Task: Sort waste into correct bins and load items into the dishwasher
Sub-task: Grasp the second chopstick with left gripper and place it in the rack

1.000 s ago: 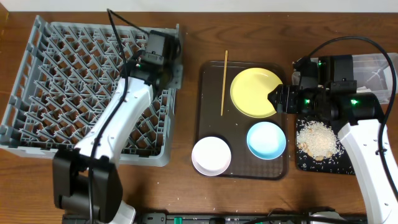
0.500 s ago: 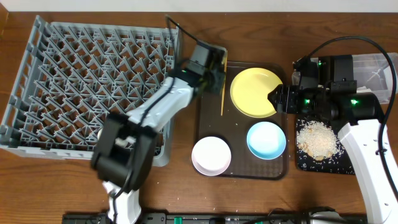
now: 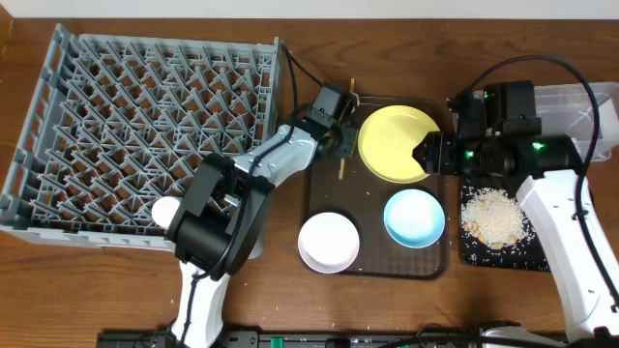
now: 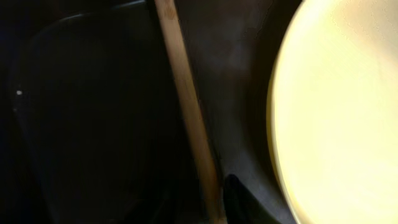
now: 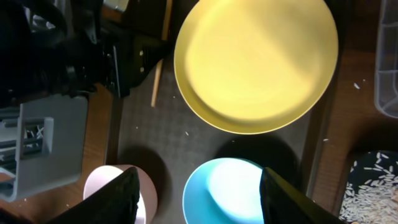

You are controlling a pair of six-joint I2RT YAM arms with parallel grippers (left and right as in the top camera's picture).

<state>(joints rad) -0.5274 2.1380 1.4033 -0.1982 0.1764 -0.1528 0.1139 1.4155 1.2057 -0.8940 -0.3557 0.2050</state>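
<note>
Whitish rice scraps (image 3: 491, 215) sit in the shallow black tray (image 3: 469, 252); round yellow plate (image 3: 392, 135) and wooden chopstick (image 4: 186, 112) await racking; right pincer (image 5: 202, 193) gapes, left pincer (image 3: 338, 142) unreadable.

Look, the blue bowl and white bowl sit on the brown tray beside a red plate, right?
No, the plate is yellow, not red; the overhead view shows it. The blue bowl and white bowl do sit beside it on the brown tray.
</note>
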